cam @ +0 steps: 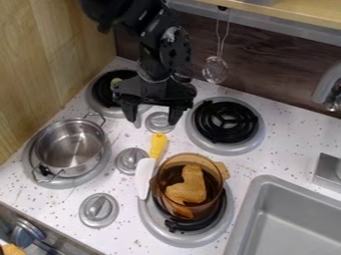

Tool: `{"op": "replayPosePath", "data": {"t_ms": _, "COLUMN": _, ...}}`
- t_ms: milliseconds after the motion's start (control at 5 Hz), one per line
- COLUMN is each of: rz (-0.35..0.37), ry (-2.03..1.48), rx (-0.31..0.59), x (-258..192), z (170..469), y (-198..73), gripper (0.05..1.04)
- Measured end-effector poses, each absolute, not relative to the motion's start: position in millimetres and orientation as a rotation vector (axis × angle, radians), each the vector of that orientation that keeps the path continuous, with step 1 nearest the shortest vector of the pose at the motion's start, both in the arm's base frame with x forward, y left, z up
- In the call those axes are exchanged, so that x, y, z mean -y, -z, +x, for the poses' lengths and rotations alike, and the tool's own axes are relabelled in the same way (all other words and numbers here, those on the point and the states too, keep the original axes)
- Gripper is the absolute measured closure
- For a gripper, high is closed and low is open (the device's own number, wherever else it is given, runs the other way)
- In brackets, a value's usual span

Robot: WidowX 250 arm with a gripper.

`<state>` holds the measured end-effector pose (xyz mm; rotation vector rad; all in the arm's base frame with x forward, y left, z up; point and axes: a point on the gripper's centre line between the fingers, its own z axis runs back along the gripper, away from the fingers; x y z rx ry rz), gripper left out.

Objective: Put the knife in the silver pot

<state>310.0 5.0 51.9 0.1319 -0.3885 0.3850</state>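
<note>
Gripper (153,120) hangs wide open, holding nothing, near the yellow-handled knife (158,145) between the silver pot (72,149) and amber pot (163,187).

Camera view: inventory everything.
Counter: one, white, centre
Burners: four, black, on counter
Silver pot: one, silver, left burner
Amber pot: one, amber, front burner
Knife: one, white and yellow, by amber pot
Lump: one, tan, in amber pot
Knobs: four, grey, counter and lower left
Sink: one, grey, lower right
Fixture: one, grey, behind sink
Faucet: one, silver, right edge
Strainer: one, silver, hanging behind
Shelf: one, wooden, top right
Walls: two, light left, dark back
Unclear items: two, greenish upper left, tan lower left
Gripper: one, black, open, above counter
Arm: one, black, from top
</note>
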Motion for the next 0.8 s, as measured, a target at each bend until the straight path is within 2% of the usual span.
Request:
{"op": "replayPosePath", "data": {"t_ms": 200, "rz": 0.139, "ry": -0.384, "rx": 0.361, "x": -5.1, "z": 307.8, "y": -44.5, "gripper": 0.086}}
{"op": "replayPosePath", "data": {"t_ms": 400, "rz": 0.148, "ry": -0.362, "rx": 0.347, "x": -3.9, "z": 322.4, "y": -44.6, "gripper": 0.086}}
{"op": "replayPosePath", "data": {"t_ms": 600, "rz": 0.134, "ry": -0.352, "rx": 0.328, "x": -8.4, "z": 330.0, "y": -30.2, "gripper": 0.085}}
{"op": "replayPosePath", "data": {"t_ms": 800, "rz": 0.089, "ry": -0.302, "rx": 0.385, "x": -12.5, "z": 341.2, "y": -13.9, "gripper": 0.086}}
